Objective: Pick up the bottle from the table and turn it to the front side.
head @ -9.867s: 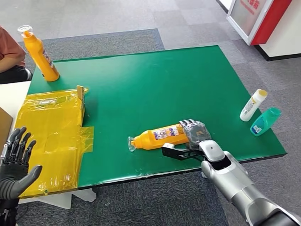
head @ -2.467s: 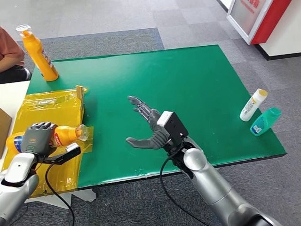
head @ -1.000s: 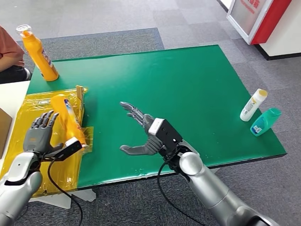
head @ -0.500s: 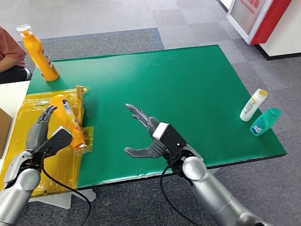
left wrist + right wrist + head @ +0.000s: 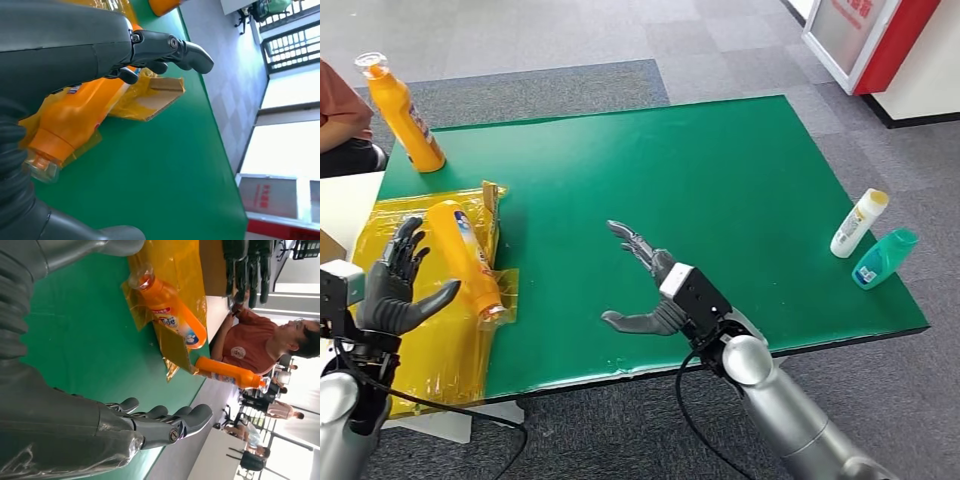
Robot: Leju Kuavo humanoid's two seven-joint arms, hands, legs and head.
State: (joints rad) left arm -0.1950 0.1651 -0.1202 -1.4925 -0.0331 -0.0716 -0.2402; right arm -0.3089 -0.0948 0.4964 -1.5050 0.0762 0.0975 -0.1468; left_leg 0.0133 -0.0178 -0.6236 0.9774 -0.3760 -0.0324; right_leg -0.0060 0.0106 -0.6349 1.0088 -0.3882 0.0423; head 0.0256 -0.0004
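Note:
An orange bottle (image 5: 462, 256) lies on the yellow sheet (image 5: 433, 350) at the table's left, its clear cap toward the near edge and its label facing up. My left hand (image 5: 395, 288) hovers just left of it, fingers spread, holding nothing. The left wrist view shows that bottle (image 5: 71, 117) beneath my left hand (image 5: 75, 45), apart from it. My right hand (image 5: 652, 292) floats open over the green mat (image 5: 697, 170) near the front edge. The right wrist view has the bottle (image 5: 171, 312) beyond my right hand (image 5: 94, 435).
A second orange bottle (image 5: 400, 116) stands at the far left corner, near a seated person (image 5: 339, 110). A cardboard flap (image 5: 492, 200) sticks up beside the yellow sheet. A white bottle (image 5: 857, 222) and a teal bottle (image 5: 884, 257) stand at the right edge.
My left hand has let go of the orange bottle and drawn back to the left with fingers spread. The bottle stays lying on the yellow sheet. My right hand drifted slightly right.

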